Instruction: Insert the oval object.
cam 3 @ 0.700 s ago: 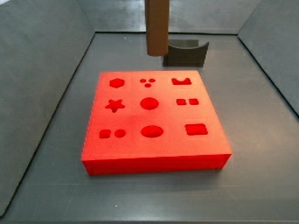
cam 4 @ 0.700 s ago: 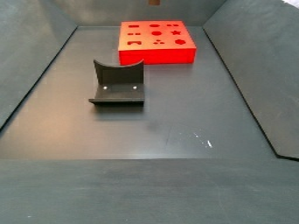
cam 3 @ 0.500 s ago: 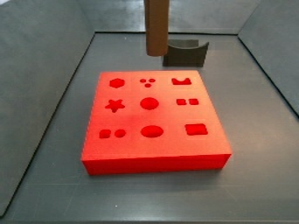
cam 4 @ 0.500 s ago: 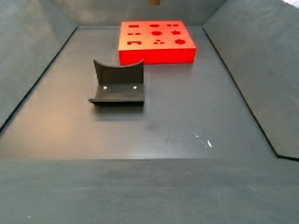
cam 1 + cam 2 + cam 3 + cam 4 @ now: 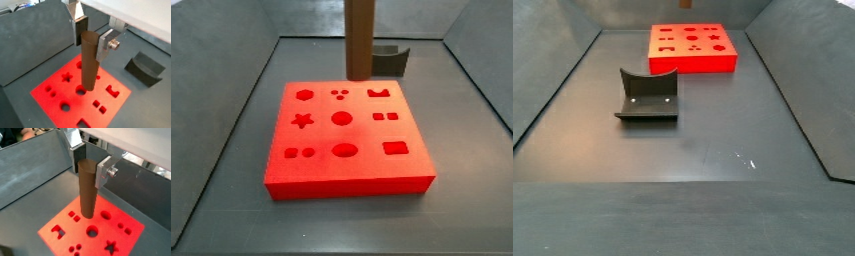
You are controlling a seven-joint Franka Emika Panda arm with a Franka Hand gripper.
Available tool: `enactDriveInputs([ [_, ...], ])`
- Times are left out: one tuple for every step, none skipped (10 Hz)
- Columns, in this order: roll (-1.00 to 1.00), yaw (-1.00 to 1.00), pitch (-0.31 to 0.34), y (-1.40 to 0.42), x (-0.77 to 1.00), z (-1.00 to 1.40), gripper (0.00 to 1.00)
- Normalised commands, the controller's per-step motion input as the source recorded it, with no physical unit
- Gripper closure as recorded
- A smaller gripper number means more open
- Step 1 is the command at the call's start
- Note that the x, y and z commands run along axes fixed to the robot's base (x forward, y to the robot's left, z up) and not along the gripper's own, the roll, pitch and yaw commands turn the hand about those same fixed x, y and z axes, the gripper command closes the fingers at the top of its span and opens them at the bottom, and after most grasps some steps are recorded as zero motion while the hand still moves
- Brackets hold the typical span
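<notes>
Dark-brown and smooth, the oval object point(image 5: 88, 62) was a long peg w/ rounded sides and a flat top, hanging upright in both wrist views point(image 5: 87, 189). The gripper point(image 5: 90, 31) was closed on its upper end: flat silver fingers point(image 5: 105, 44) w/ dark pads pressed against opposite sides of the peg, only as far apart as the peg is wide. One finger plate carried a round bolt head.

Under it lay the red block point(image 5: 73, 97) — matte, flat-topped, rectangular, w/ cut-out holes of diff. shapes: star point(image 5: 67, 77), circles, squares, a hexagon-like hole, an oval hole point(image 5: 345, 150), a crown-like notch point(image 5: 380, 92). In a wrist view the peg's lower end overlapped a round hole near the block's middle; whether it touched the surface, can't tell. In a side view the peg point(image 5: 361, 38) stood vertical above the block's far edge, its top cut off by the frame, lower end clear of the block point(image 5: 345, 135) and in front of the fixture.

The fixture point(image 5: 647, 97) — dark grey, L-shaped bracket w/ a curved notch in its upright on a base plate — stood on the table point(image 5: 687, 150), apart from the red block point(image 5: 694, 47). Table surface was dull dark grey w/ faint scuffs, ringed by grey walls. The peg's lower end but no gripper showed in that side view.
</notes>
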Motion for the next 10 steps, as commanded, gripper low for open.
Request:
enactDriveInputs([
  [0.0,0.0,0.0,-0.44,0.18,-0.13,1.0],
  [0.03,0.0,0.0,-0.52,0.1,-0.15,1.0],
  [0.03,0.03,0.0,-0.47,0.0,-0.19,1.0],
  [0.02,0.04,-0.026,-0.35,-0.03,-0.27,1.0],
  [0.01,0.0,-0.034,-0.21,-0.11,-0.31,1.0],
  [0.0,0.01,-0.011,-0.06,-0.02,-0.21,1.0],
  [0.0,0.0,-0.011,-0.12,-0.03,-0.29,1.0],
  [0.0,0.0,-0.02,-0.23,-0.03,-0.34,1.0],
  [0.0,0.0,-0.017,-0.34,0.0,-0.27,1.0],
  [0.0,0.0,0.0,-0.16,0.0,-0.18,1.0],
])
